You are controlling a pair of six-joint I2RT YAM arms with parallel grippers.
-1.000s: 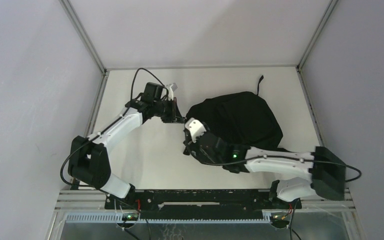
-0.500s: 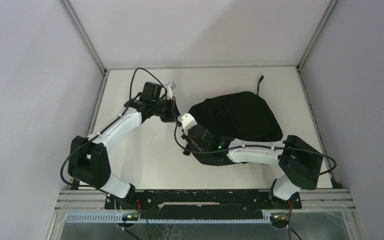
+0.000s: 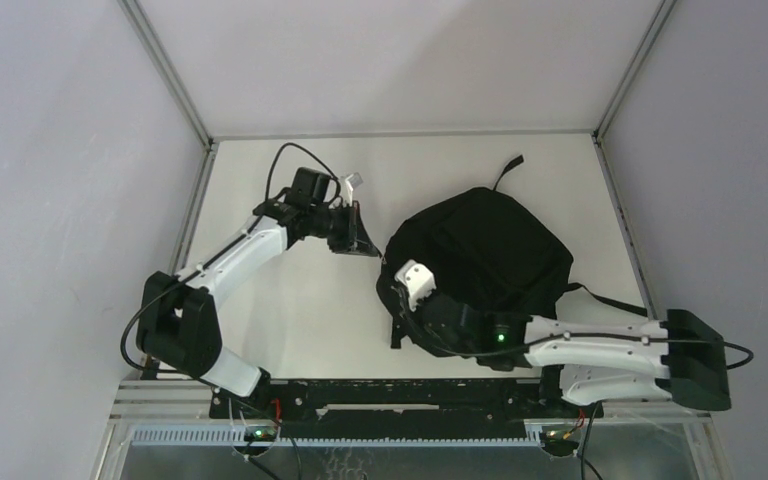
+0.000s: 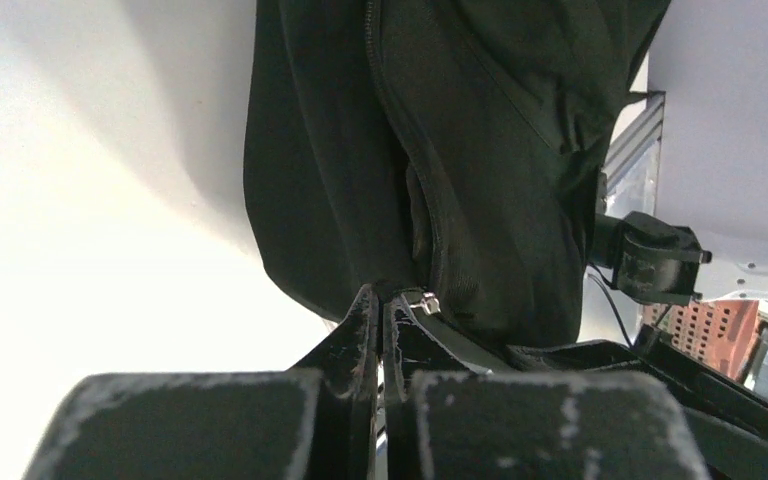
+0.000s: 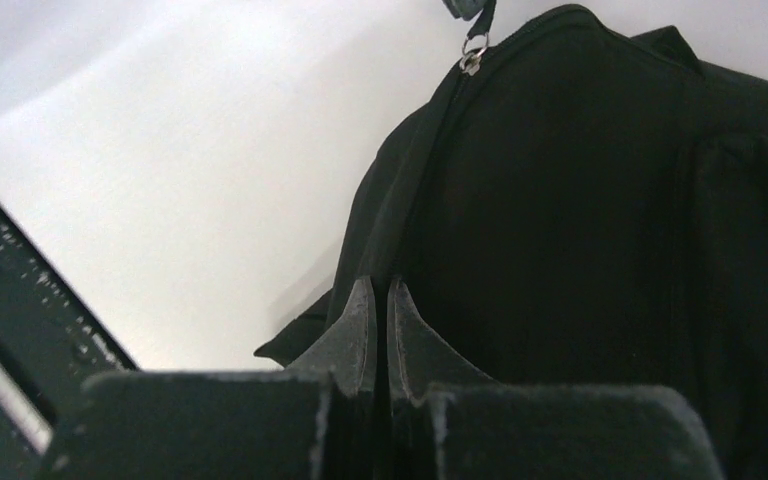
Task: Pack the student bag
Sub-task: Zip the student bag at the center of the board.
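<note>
The student bag (image 3: 485, 245), a soft black backpack, lies right of the table's middle with a zip running up its left side (image 5: 430, 150). My left gripper (image 3: 367, 248) is shut at the bag's left edge, pinching the zip pull; its small metal ring (image 4: 422, 300) shows beside my fingertips (image 4: 365, 300). From the right wrist view the same ring (image 5: 473, 60) hangs at the top of the zip. My right gripper (image 3: 396, 296) is shut on the bag's near-left fabric edge (image 5: 355, 250), its jaws pressed together.
Long black straps trail from the bag at the right (image 3: 610, 300), and a top loop (image 3: 508, 168) points to the back. The white table (image 3: 290, 310) is bounded by metal rails at left (image 3: 196, 215) and right (image 3: 623, 215).
My right gripper closed on the bag's near-left edge and drew back toward the near side. The bag spread out and its straps came into view. The left gripper stayed shut, shifting slightly right.
</note>
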